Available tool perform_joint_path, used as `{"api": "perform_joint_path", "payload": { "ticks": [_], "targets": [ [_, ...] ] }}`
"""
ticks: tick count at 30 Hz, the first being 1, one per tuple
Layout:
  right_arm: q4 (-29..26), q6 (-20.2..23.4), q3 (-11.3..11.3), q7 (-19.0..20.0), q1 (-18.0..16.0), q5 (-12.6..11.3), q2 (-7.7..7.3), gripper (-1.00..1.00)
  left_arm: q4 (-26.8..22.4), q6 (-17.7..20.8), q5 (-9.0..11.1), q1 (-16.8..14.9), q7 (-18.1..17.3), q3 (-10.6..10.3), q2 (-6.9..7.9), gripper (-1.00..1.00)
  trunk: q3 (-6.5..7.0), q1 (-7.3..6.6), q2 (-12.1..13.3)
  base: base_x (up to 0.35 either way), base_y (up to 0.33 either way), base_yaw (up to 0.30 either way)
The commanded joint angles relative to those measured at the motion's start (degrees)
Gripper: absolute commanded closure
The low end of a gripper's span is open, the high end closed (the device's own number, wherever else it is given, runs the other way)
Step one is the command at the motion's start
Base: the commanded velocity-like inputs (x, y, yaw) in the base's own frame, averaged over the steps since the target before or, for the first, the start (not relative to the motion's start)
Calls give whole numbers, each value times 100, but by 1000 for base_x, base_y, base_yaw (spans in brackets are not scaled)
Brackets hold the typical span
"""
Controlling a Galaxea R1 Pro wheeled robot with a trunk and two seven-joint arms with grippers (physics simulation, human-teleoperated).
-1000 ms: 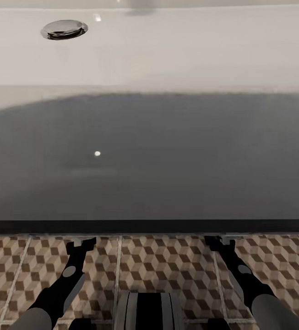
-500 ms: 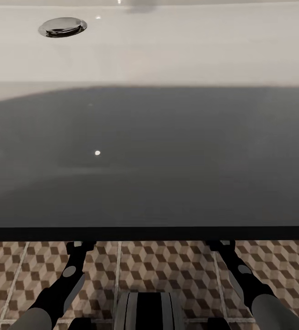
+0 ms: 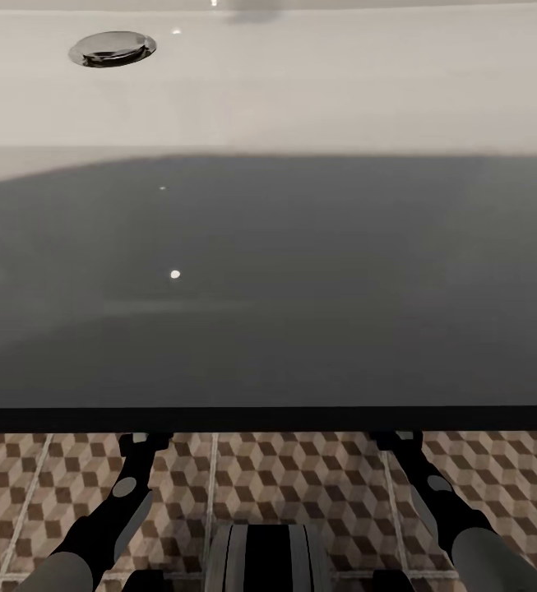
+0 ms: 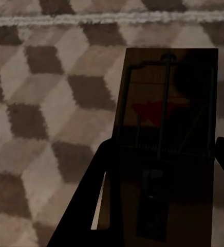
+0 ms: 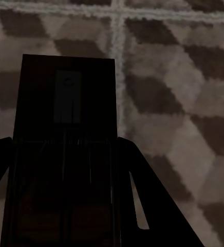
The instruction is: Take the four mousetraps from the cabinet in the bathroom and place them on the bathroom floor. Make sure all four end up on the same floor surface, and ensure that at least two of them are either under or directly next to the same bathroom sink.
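Two mousetraps counted: one mousetrap (image 4: 166, 139) sits between the left gripper (image 4: 161, 170) fingers, another trap (image 5: 66, 149) between the right gripper (image 5: 66, 170) fingers. Both seem clamped, though the dim wrist views leave contact unsure, above the bathroom floor (image 3: 301, 469) beneath the sink (image 3: 301, 99).

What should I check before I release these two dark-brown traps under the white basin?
1. Left gripper holds a flat dark-brown mousetrap with a wire spring between its fingers: ok.
2. Right gripper holds a second dark-brown mousetrap: ok.
3. Brown-and-beige cube-pattern tiled floor lies below both traps: ok.
4. Both arms reach under the front edge of the wide white basin in the head view, so the drop spot counts as under the sink: ok.
5. Height of the traps above the tiles: cannot tell.
6. Fingertips in the head view are hidden by the basin's dark edge: cannot tell.
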Motion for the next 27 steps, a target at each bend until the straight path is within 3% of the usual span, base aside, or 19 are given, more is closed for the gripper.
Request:
{"api": "perform_joint_path", "payload": {
  "ticks": [1, 9, 15, 27],
  "targets": [
    [7, -21, -49, 32, -4, 48, 4, 100, 4, -22, 55, -4, 40, -48, 11, 100, -3, -1, -1, 0, 0, 0],
    [69, -34, -57, 10, -4, 46, 1, 100, 6, -26, 52, -4, 40, -48, 11, 100, -3, -1, -1, 0, 0, 0],
    [115, -488, -58, 40, -1, 34, -4, 100, 7, -27, 53, -4, 40, -53, 8, 100, -3, -1, -1, 0, 0, 0],
    [144, -577, -58, 42, 3, 45, -5, 100, -38, -68, 61, -4, 69, -56, -25, 100, -3, -1, -1, 0, 0, 0]
  ]
}}
